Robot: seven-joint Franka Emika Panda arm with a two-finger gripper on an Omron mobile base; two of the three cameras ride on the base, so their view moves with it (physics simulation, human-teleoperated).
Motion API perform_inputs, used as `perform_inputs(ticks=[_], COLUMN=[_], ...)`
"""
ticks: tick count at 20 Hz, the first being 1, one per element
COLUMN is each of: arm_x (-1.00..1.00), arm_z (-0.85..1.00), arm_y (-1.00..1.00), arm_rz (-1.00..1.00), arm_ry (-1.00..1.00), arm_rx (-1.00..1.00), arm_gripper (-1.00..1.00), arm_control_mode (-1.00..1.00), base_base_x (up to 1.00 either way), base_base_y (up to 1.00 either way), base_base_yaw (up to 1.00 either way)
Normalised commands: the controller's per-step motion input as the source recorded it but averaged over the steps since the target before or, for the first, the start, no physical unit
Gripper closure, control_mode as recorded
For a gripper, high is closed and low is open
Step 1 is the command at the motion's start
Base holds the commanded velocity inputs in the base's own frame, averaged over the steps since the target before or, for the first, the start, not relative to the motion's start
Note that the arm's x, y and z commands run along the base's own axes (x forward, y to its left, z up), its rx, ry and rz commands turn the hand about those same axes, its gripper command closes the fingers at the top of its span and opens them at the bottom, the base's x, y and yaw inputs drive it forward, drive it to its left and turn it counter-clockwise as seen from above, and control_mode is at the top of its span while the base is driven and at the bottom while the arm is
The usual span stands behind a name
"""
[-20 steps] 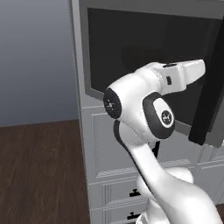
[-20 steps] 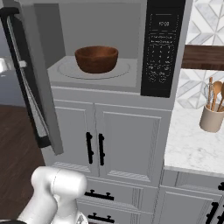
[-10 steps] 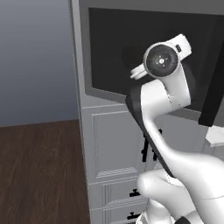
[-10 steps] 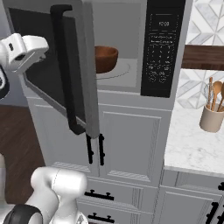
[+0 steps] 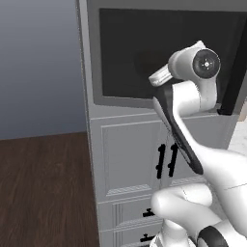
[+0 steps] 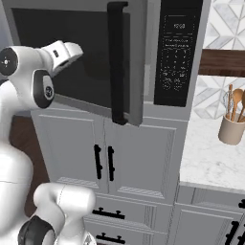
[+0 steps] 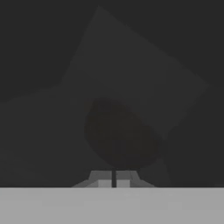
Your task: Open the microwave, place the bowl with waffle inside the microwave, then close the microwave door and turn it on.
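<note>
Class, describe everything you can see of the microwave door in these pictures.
The microwave door is a wide grey-framed panel with a dark tinted window. A long black vertical bar handle runs down its right edge. It stands almost shut, its handle edge still slightly proud of the black control strip. The shut gripper is at the glass.

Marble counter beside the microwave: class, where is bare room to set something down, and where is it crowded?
The marble counter is bare from the cupboard front below the microwave out to the utensil jar. It is crowded at the jar by the tiled wall, and at the door, where the shut hand presses.
</note>
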Motion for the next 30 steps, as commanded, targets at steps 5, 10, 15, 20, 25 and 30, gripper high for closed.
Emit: perform_inputs(ticks=[5,10,15,20,25,30], arm_x=[1.00,1.00,0.86,0.01,-0.98,-0.96], arm_z=[0.00,-0.04,-0.40,-0.14,0.41,0.05], arm_y=[-0.13,-0.21,-0.18,-0.32,-0.66,-0.76], arm_rz=[0.06,0.05,0.00,0.00,0.02,0.00], arm_ry=[0.01,0.01,0.00,0.01,0.11,0.11], arm_rx=[0.13,0.13,0.06,0.11,0.18,0.36], arm_gripper=[1.00,1.00,1.00,1.00,1.00,1.00], arm_control_mode=[-1.00,-1.00,-1.00,-1.00,-1.00,-1.00], base_base_x=[0.00,0.00,0.00,0.00,0.00,0.00], base_base_y=[0.00,0.00,0.00,0.00,0.00,0.00], base_base_yaw=[0.00,0.00,0.00,0.00,0.00,0.00])
